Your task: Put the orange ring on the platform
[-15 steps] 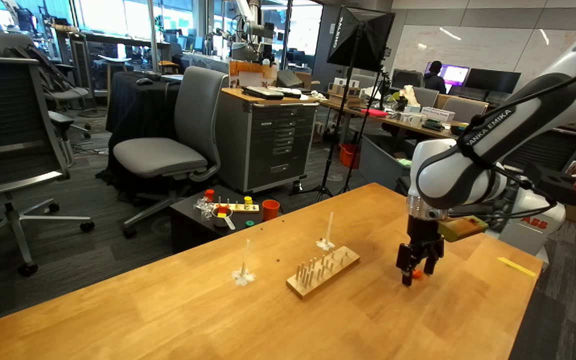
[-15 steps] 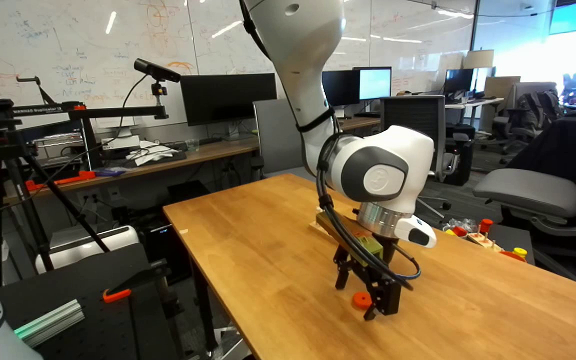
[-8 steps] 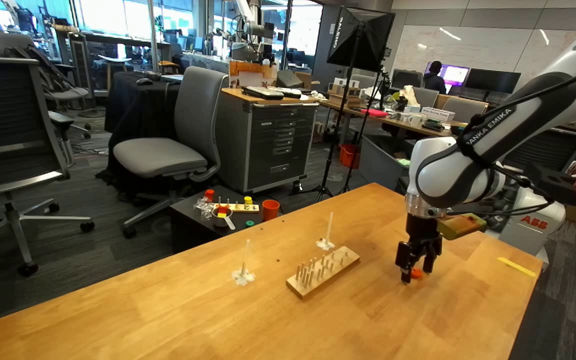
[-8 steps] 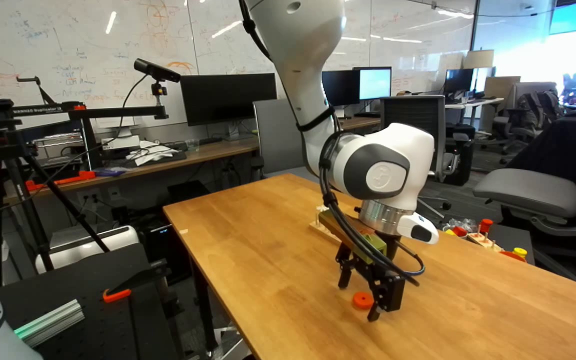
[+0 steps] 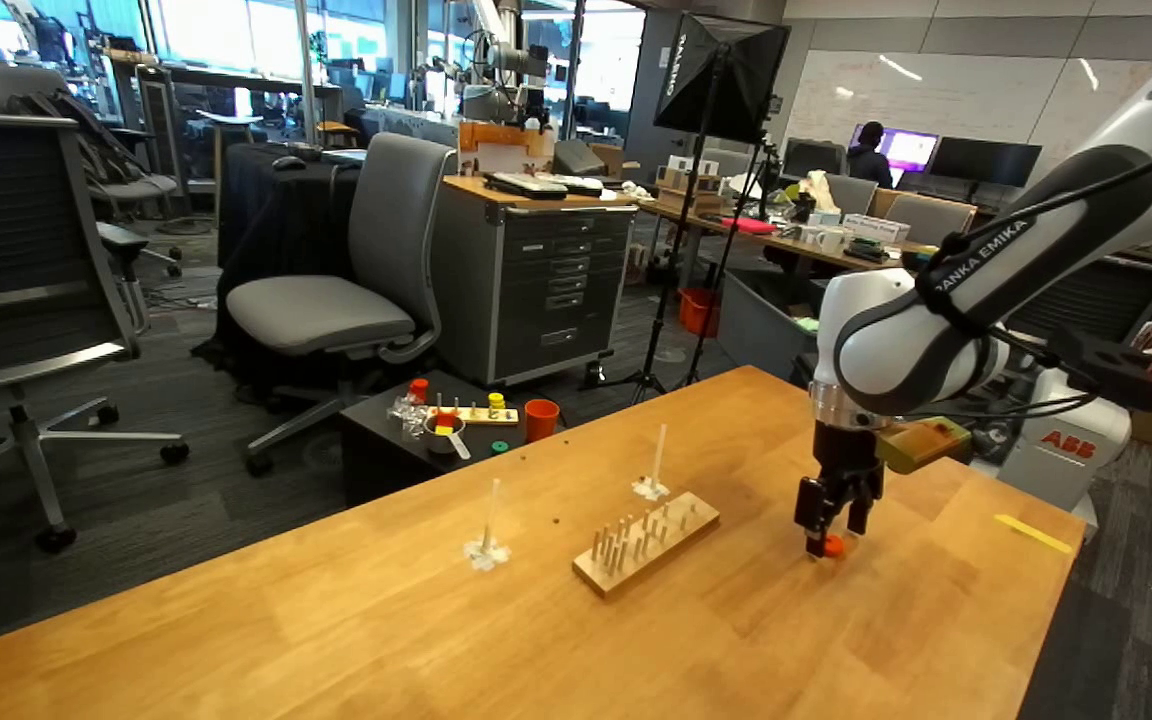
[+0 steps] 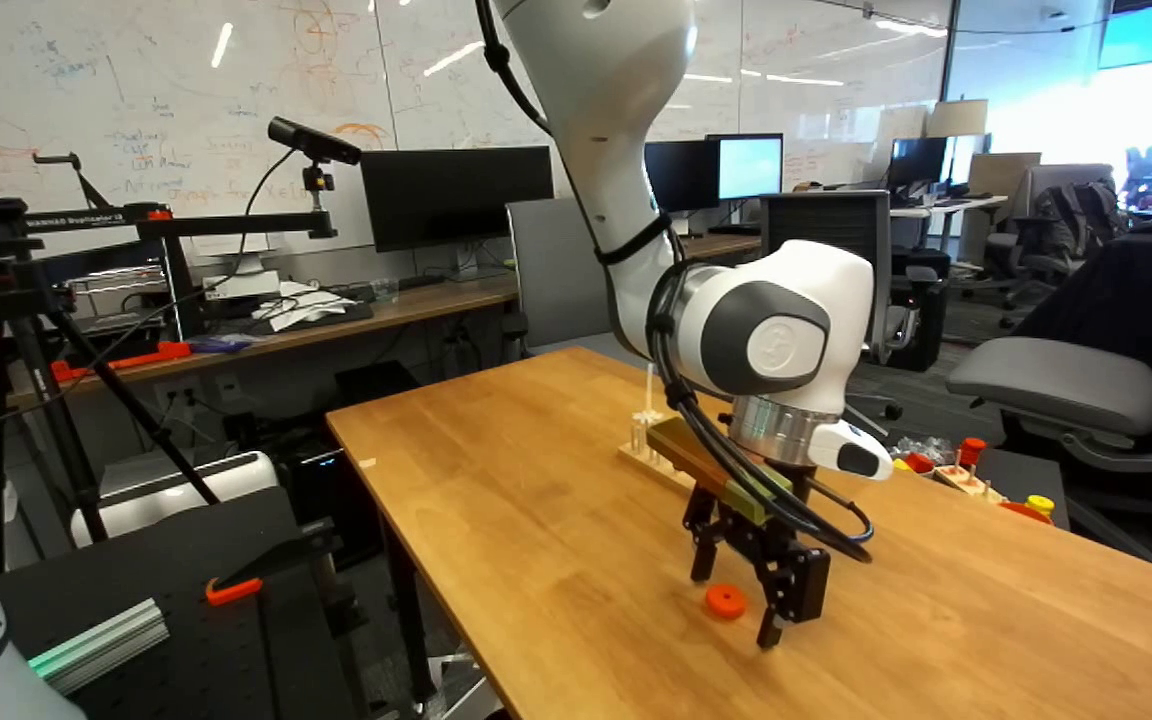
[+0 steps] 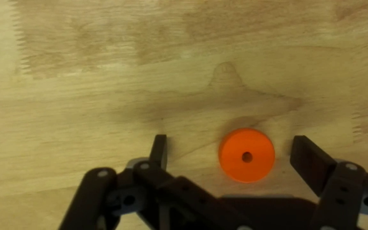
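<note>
Jaws spread, the gripper straddles the orange ring on the table (nothing held); closing could skid it, since the wrist view's three-o'clock finger sits nearer.

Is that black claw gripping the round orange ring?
No, the wrist view shows wooden tabletop between the orange ring and both black fingers.

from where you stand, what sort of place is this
Probably a robotics lab in an open office: a white and dark-grey jointed robot arm, a wide glossy whiteboard with handwriting and a grey metal drawer cabinet on casters all suggest it.
</note>
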